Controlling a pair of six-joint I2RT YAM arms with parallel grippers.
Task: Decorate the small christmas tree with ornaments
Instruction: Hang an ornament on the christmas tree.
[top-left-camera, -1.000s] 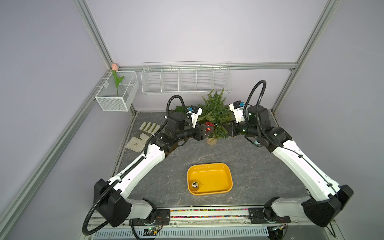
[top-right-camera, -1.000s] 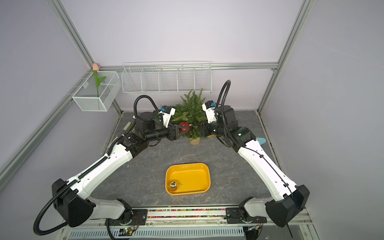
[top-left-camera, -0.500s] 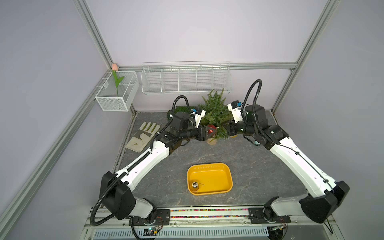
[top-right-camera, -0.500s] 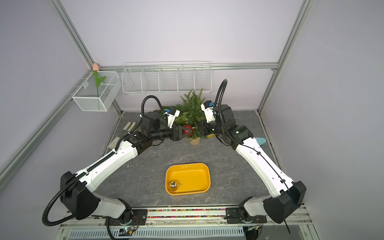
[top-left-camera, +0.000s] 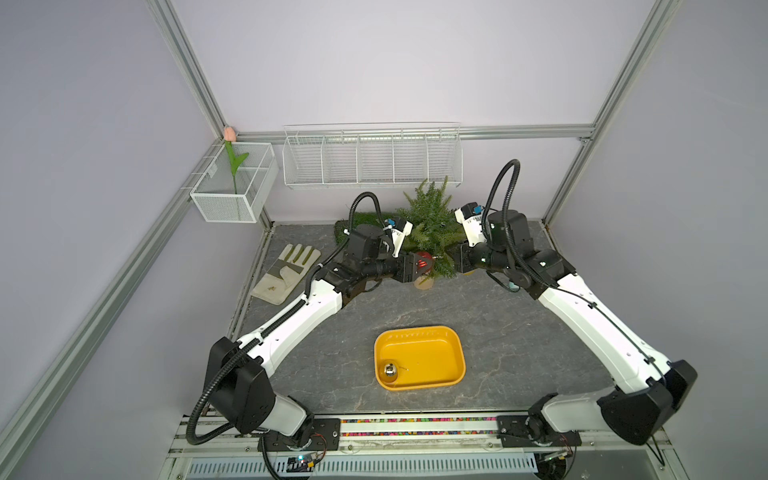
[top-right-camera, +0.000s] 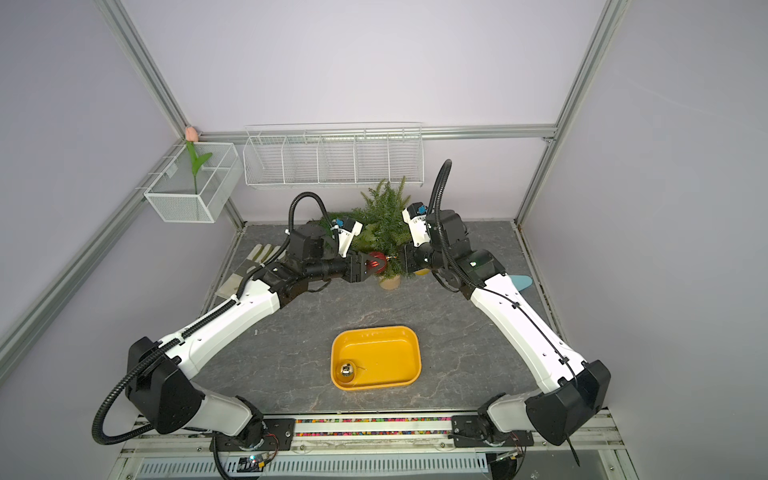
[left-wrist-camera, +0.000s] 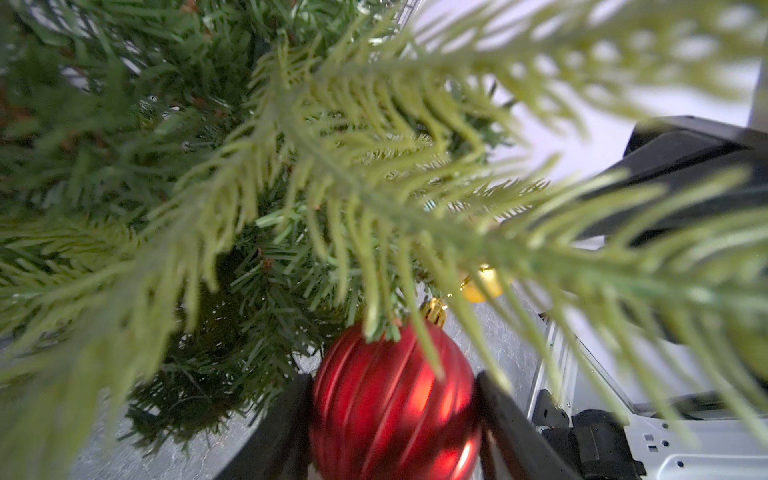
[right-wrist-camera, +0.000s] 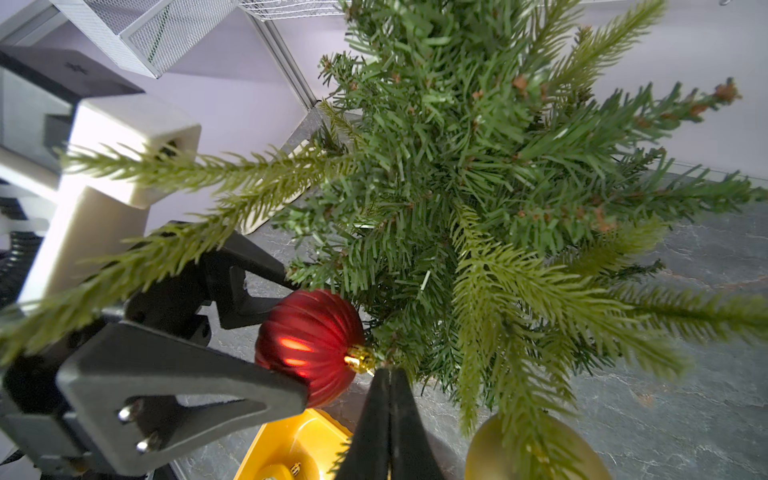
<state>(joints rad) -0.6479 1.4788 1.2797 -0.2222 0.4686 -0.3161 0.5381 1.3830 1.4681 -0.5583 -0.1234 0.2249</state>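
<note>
Edging closer to the tree (right-wrist-camera: 436, 187), left gripper (left-wrist-camera: 394, 377) now presses its clamped red bauble (left-wrist-camera: 390, 415) under a low branch (left-wrist-camera: 374, 195); right gripper (right-wrist-camera: 388, 376), jaws together, sits at the cap (right-wrist-camera: 359, 358), perhaps pinching the hanger, so hanging looks near

A: Both top views look bright and even, lit softly from above; the arms (top-left-camera: 299, 324) cast only faint shadows on the grey table (top-left-camera: 498, 307).

B: The wrist views are rougher. In the left one, the nearest branches of the small christmas tree (left-wrist-camera: 374, 187) are blurred, and the red ornament (left-wrist-camera: 390, 407) shows bright streaks of glare.
</note>
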